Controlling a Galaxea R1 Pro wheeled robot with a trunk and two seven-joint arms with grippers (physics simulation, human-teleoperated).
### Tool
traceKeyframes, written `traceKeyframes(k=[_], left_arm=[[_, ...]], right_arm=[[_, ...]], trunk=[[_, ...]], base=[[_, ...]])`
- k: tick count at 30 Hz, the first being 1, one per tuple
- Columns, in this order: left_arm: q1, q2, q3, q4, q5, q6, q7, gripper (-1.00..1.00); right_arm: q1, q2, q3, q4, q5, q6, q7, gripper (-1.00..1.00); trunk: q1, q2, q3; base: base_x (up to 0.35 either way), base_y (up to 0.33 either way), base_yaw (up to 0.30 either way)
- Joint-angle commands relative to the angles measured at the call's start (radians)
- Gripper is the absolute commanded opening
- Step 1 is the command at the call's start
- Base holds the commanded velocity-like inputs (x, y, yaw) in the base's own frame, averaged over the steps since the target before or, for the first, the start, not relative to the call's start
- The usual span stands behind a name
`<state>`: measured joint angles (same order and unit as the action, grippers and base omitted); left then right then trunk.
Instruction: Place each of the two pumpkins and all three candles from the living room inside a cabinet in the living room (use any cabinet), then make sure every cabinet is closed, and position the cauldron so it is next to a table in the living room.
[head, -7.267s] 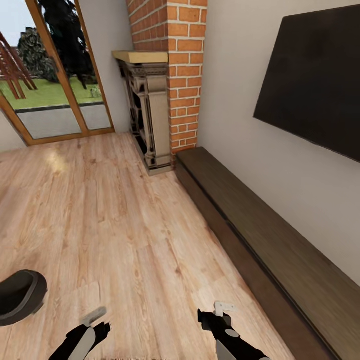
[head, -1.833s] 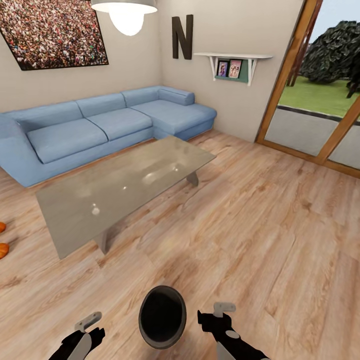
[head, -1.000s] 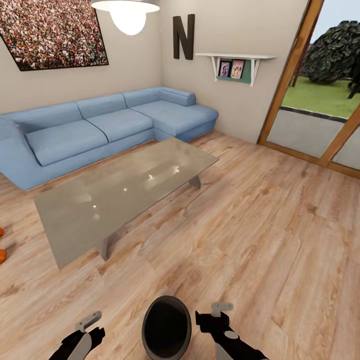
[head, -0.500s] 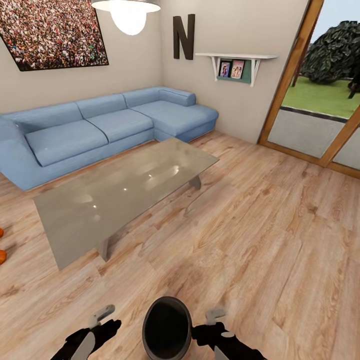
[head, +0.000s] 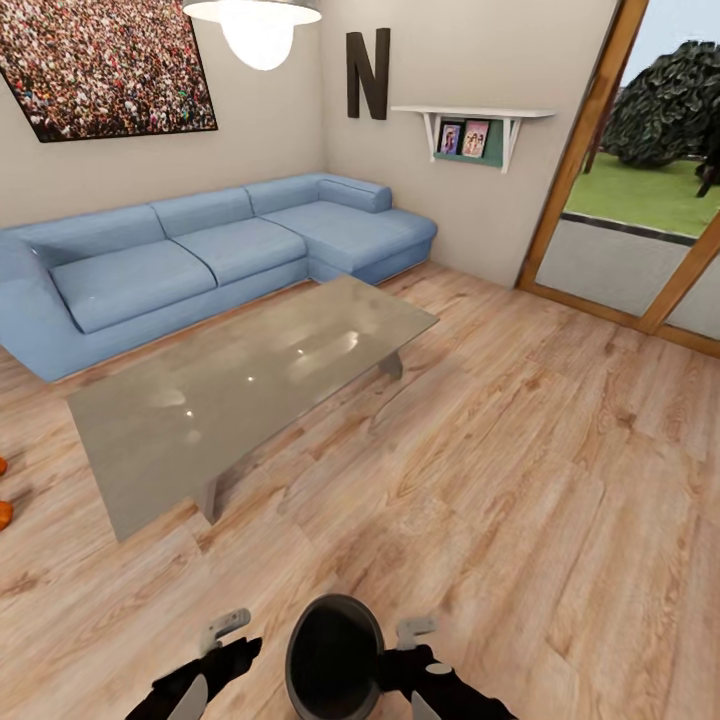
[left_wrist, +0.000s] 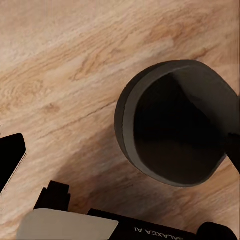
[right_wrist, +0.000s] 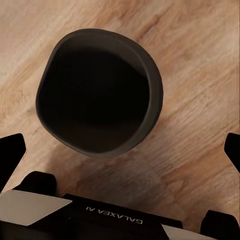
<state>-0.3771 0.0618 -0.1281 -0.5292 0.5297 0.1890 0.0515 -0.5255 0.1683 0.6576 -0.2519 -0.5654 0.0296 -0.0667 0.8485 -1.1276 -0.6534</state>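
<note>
Cauldron (head: 334, 657), dark and open-mouthed, sits on the wood floor (head: 520, 470) between the two hands, well short of the glass table (head: 250, 385) that stands ahead in front of the blue sofa (head: 200, 255). The left hand (head: 232, 628) is just beside its rim on one side and the right hand (head: 412, 634) on the other; both look spread apart, gripping nothing, with the cauldron's mouth between the fingers in each wrist view. By my reading the step in hand is the two-sided grasp of the cauldron. Next, both hands should close evenly on the cauldron, lift, and carry it beside the table. Two orange pumpkins peek in at the floor's far left edge.
</note>
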Motion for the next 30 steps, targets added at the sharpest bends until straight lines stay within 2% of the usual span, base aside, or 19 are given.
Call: traceKeyframes(k=[1,8,10,14,17,24,30], left_arm=[[0.000,0.001,-0.009,-0.001,0.009,0.001,0.005,1.00],[0.001,-0.002,-0.020,-0.006,0.006,-0.006,0.007,1.00],[0.001,-0.004,-0.044,-0.002,0.006,-0.007,0.007,1.00],[0.001,-0.005,-0.113,0.000,0.003,-0.009,0.006,1.00],[0.001,-0.004,-0.140,0.000,0.003,-0.017,0.005,1.00],[0.001,-0.001,-0.149,0.000,0.003,-0.023,0.005,1.00],[0.001,-0.001,-0.150,0.000,0.003,-0.023,0.006,1.00]], right_arm=[[-0.001,0.000,0.008,-0.003,-0.008,0.002,-0.007,1.00],[-0.001,-0.001,0.007,-0.014,-0.012,-0.002,-0.007,1.00],[-0.001,-0.001,0.007,-0.015,-0.013,-0.003,-0.007,1.00],[-0.001,-0.001,0.006,-0.015,-0.013,-0.004,-0.007,1.00],[-0.001,-0.002,0.005,-0.015,-0.013,-0.011,-0.007,1.00],[-0.001,-0.004,0.004,-0.016,-0.014,-0.025,-0.002,1.00],[-0.001,-0.003,0.004,-0.021,-0.014,-0.026,0.002,1.00]], trunk=[[0.000,0.000,-0.001],[0.000,0.000,-0.001],[0.000,0.000,-0.001],[0.000,0.000,-0.001],[0.000,0.000,-0.001],[0.000,0.000,-0.001],[0.023,-0.042,-0.020]], base=[[0.143,0.103,0.000],[0.047,0.033,0.000],[0.078,0.032,0.000],[0.038,0.016,0.000],[0.009,0.004,0.000],[0.002,0.001,0.000],[0.000,0.000,0.000]])
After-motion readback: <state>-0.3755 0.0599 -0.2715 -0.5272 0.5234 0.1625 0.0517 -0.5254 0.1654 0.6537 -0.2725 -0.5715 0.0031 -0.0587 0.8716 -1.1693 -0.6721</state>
